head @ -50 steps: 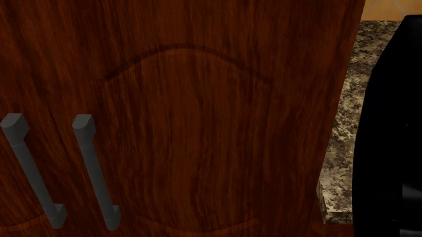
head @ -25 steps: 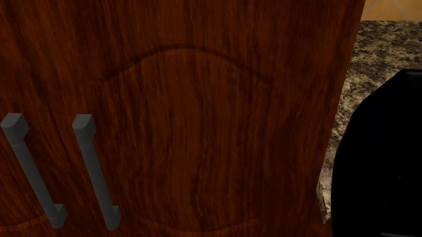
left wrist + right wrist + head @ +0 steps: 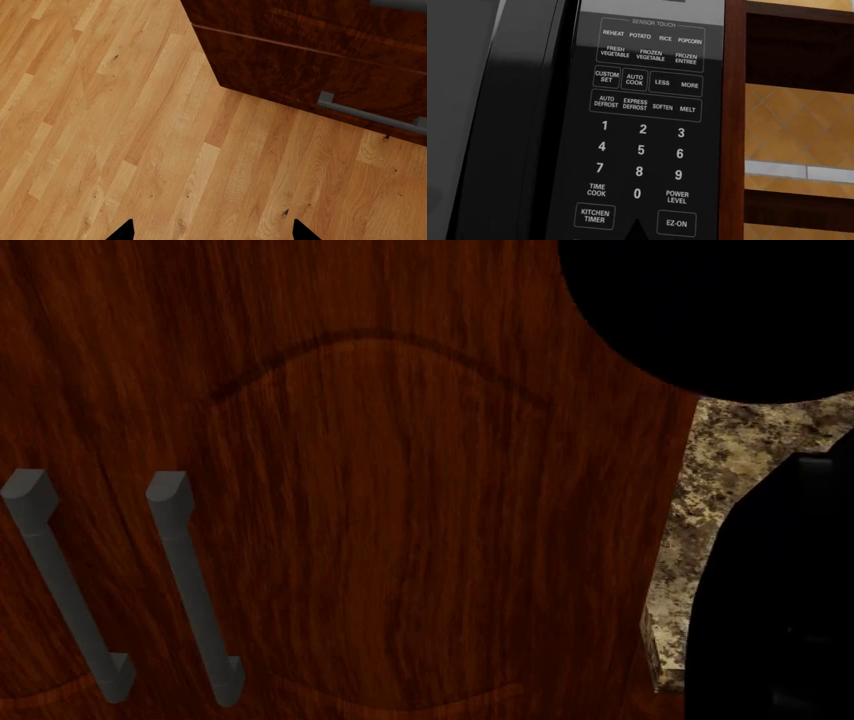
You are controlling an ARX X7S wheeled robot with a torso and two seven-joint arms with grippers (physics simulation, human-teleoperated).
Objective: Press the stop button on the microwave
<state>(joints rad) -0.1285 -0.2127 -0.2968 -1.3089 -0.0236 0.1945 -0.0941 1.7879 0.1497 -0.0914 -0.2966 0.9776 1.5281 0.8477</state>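
Two cabinet doors (image 3: 387, 500) of dark red wood fill most of the head view, each with a grey bar handle (image 3: 194, 585) near the lower left. At the right edge a strip of speckled counter (image 3: 701, 500) shows between black shapes, seemingly the right arm (image 3: 721, 300), that hide the upper right corner and the lower right side.

From the left wrist, the floor (image 3: 133, 125) is pale wood planks, with a dark drawer front (image 3: 313, 65) and its grey pull (image 3: 367, 112) alongside. The left gripper (image 3: 210, 231) hangs above the planks, two black tips wide apart with nothing between them.

From the right wrist, the microwave (image 3: 527, 125) is very close, its keypad (image 3: 644, 125) facing the camera: preset keys, digits, then KITCHEN TIMER and EZ-ON. No stop key is in frame. One black tip of the right gripper (image 3: 636, 231) sits just before the panel, between those two lowest keys; I cannot tell how its jaws stand.
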